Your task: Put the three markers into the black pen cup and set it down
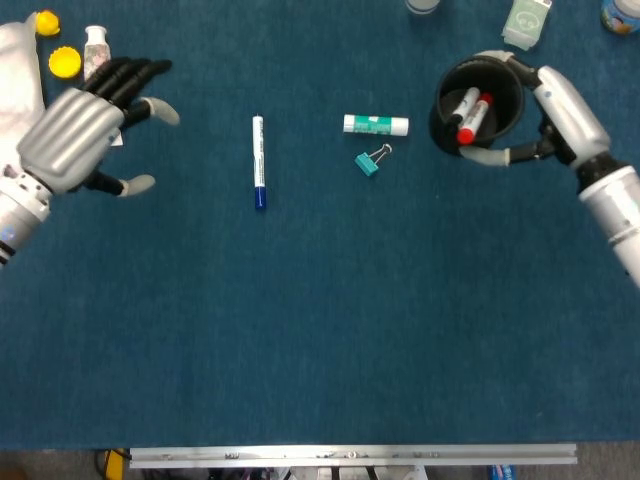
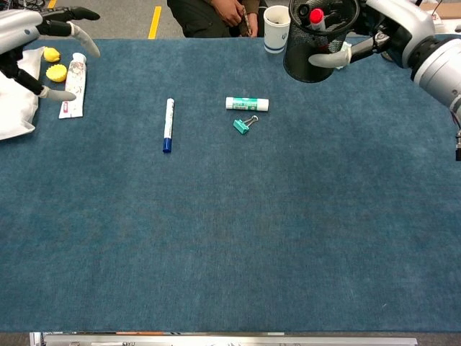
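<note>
Gripping the black mesh pen cup (image 1: 478,105), right hand (image 1: 555,110) fingers wrapped round its wall; left hand (image 1: 75,135) spread wide, empty.

A green-labelled glue stick (image 1: 376,124) lies beside a teal binder clip (image 1: 371,161) — a white paper cup (image 2: 278,27) stands at the far edge.
</note>
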